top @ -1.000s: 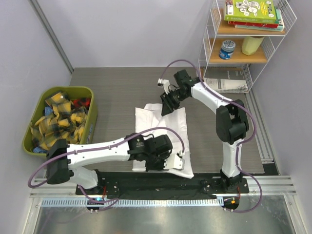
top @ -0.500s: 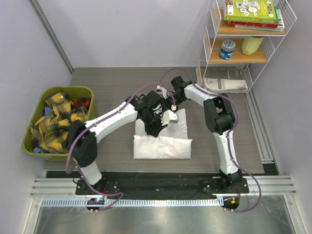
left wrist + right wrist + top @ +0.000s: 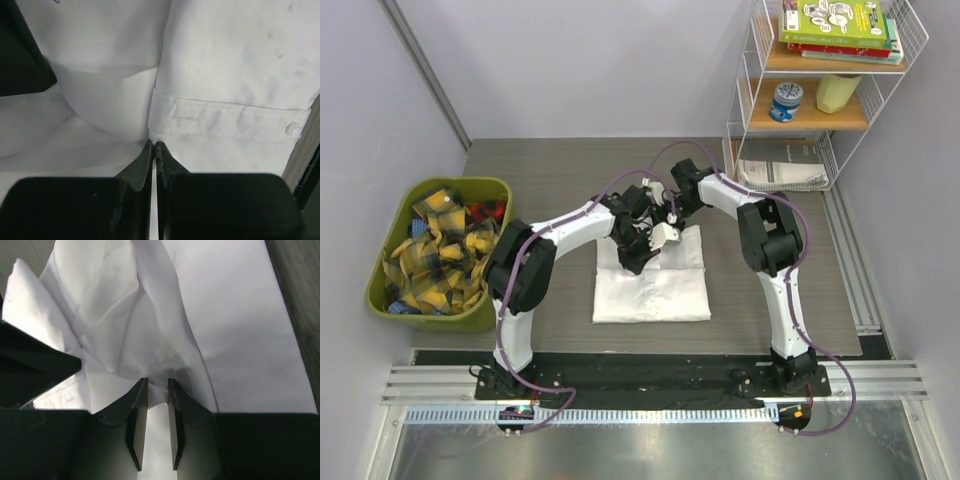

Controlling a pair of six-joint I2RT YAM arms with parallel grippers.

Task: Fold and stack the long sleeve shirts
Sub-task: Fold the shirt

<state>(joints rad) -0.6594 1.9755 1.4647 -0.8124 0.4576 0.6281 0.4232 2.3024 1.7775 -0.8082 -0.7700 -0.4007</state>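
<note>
Over the middle of the folded cloth, my left gripper (image 3: 154,145) stands closed. A thin sliver of white shows between its fingers, which I judge to be a pinched layer of the long sleeve shirt (image 3: 650,295). Just beyond its tips a cuff (image 3: 225,122) lies crosswise, with a button (image 3: 292,129) at one end.

Just beside it to the right, my right gripper (image 3: 157,383) has its jaws a little apart, with bunched white fabric rising from the gap. I cannot tell whether they bite or merely straddle it.

Both grippers work over the white cloth. The body of the shirt lies toward the arm bases from them, mid-table (image 3: 550,180), its longer side running left to right. Neither arm is clearly nearer.

Count:
- one shirt that I can make out, though the layers are too alike to rule out a second beneath
- two grippers
- one green bin (image 3: 510,255), well apart at left, holding many plaid cloths (image 3: 440,245)
</note>
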